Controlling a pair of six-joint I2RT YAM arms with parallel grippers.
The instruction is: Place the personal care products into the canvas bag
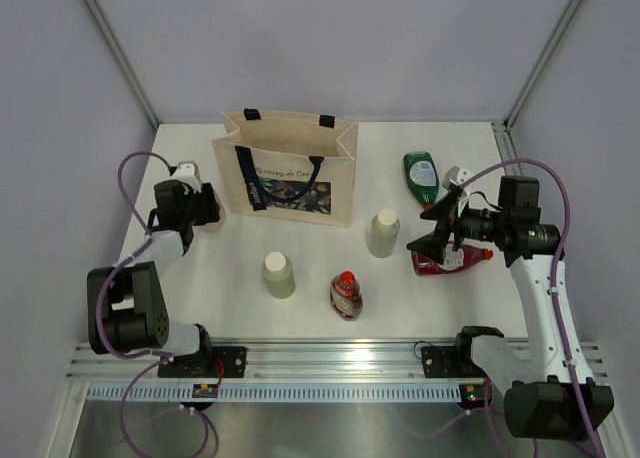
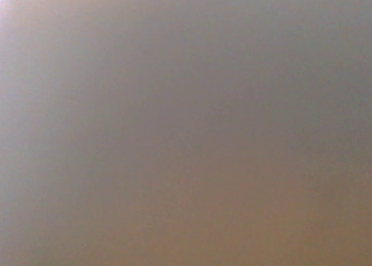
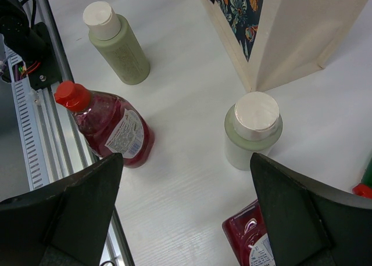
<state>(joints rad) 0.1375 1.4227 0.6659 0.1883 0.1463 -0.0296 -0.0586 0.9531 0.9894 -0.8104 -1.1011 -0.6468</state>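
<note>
Canvas bag [image 1: 290,173] is standing upright, mouth up, with the left hand [image 1: 197,204] sitting just beside its end; can't tell its grip. Right hand [image 3: 186,219] is hovering wide open. A red bottle [image 1: 450,261] is lying flat beneath it, long axis in line with the hand. A grey-green cylinder [image 3: 253,129] is standing upright just ahead.

A white table [image 1: 225,278], slotted metal rail [image 1: 340,388] along its near edge
</note>
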